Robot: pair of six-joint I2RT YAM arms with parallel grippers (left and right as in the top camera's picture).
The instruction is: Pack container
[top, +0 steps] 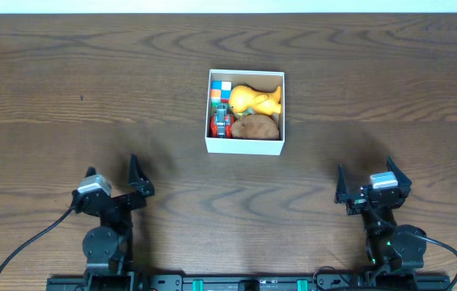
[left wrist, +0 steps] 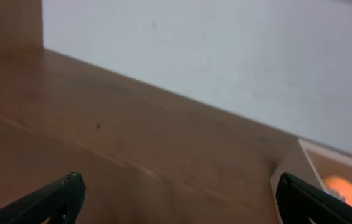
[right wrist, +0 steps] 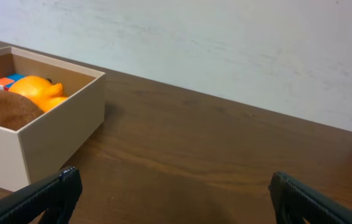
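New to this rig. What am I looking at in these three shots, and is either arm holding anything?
Two small robot arms sit at the near edge of a wooden table, each ending in a two-finger gripper. The top picture is from a fixed camera above the table. The other two come from cameras on the wrists, so the dark tips at the bottom corners are each arm's own fingers.

The left gripper and right gripper are both open and hold nothing, well back from the load.

In the middle of the table stands the container, a low white box. Inside it lie a yellow duck, a brown rounded toy, a coloured cube and a small red toy. The right wrist view shows the box from the side; the left wrist view catches only its corner.
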